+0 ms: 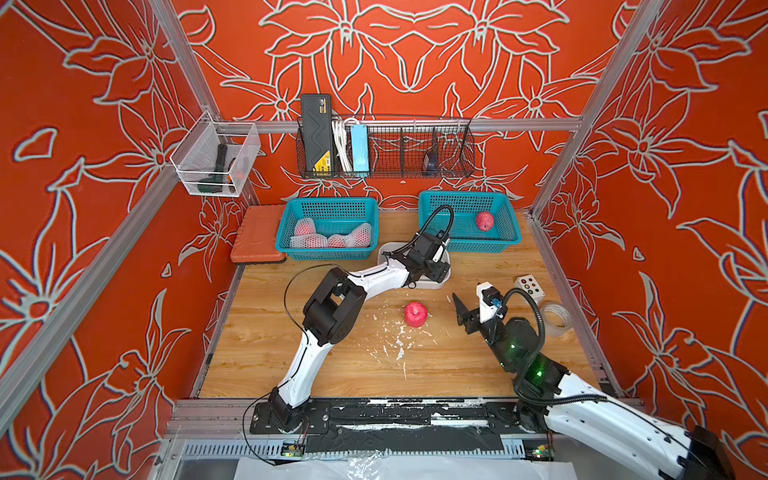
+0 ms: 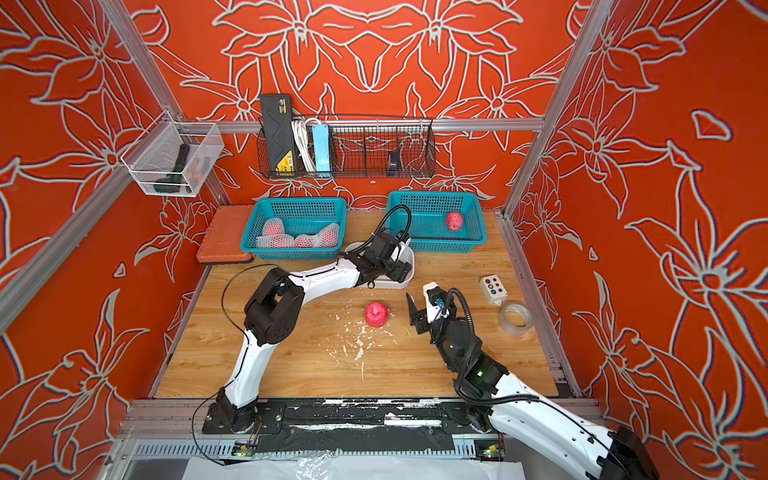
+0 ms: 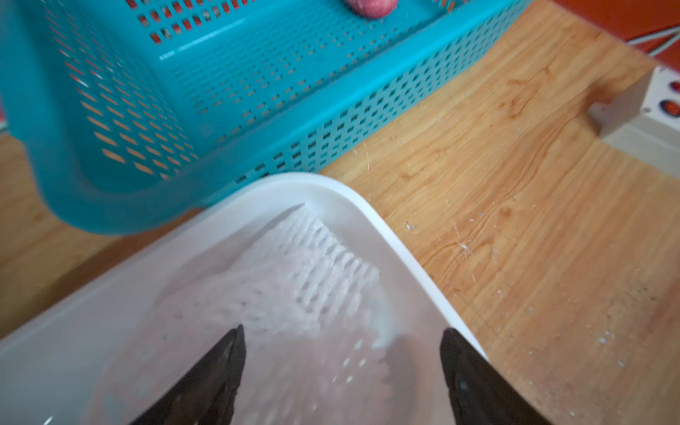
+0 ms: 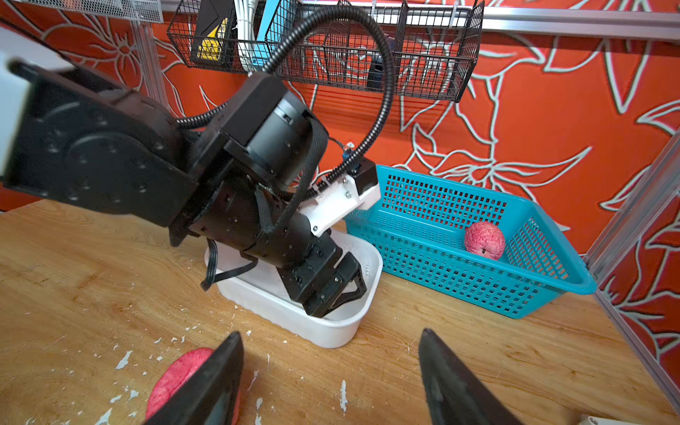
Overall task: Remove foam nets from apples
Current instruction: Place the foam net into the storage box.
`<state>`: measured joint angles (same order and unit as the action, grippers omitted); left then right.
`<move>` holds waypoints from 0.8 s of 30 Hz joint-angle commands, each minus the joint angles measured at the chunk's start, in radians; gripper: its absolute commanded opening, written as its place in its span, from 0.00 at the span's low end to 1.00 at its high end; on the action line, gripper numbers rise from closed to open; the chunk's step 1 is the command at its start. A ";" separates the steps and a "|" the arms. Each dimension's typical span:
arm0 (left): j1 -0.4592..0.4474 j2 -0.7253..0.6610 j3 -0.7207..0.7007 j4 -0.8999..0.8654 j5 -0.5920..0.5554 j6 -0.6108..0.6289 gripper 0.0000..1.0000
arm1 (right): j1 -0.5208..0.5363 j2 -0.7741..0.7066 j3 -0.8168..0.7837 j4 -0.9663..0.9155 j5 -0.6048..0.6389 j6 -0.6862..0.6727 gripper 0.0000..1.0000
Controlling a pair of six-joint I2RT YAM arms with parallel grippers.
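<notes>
My left gripper [image 3: 342, 331] is open over the white tray [image 3: 368, 198]. A white foam net [image 3: 312, 265] lies loose in the tray below the jaws, blurred. A bare red apple [image 1: 415, 313] sits on the table mid-way between the arms. My right gripper [image 4: 331, 333] hangs open just right of it, empty, with the apple [image 4: 184, 382] beside one finger. A second bare apple [image 1: 484, 220] rests in the right teal basket [image 1: 511, 232]. Several apples in foam nets [image 1: 332, 239] fill the left teal basket [image 1: 286, 232], seen in both top views.
A white button box [image 1: 530, 287] and a tape roll [image 1: 555, 319] lie at the table's right edge. White foam crumbs [image 1: 395, 340] litter the wood in front of the apple. An orange board [image 1: 257, 239] sits left of the baskets.
</notes>
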<state>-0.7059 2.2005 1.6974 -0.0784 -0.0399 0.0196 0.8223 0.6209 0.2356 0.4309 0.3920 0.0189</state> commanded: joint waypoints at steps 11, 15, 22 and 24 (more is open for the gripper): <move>0.009 -0.369 -0.159 0.087 0.061 -0.019 0.97 | -0.010 0.013 -0.007 0.011 0.010 0.007 0.75; 0.021 -0.590 -0.415 0.216 0.062 -0.078 0.97 | -0.015 0.049 0.003 0.017 -0.067 0.002 0.80; 0.086 -1.116 -1.095 0.468 0.121 -0.223 0.98 | -0.019 0.270 0.270 -0.347 -0.446 0.103 0.84; 0.086 -1.304 -1.271 0.494 0.153 -0.223 0.98 | -0.020 0.364 0.334 -0.428 -0.526 0.121 0.85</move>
<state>-0.6178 1.0500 0.5907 0.3096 0.0494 -0.1520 0.8055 0.9085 0.4980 0.1761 0.0605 0.0761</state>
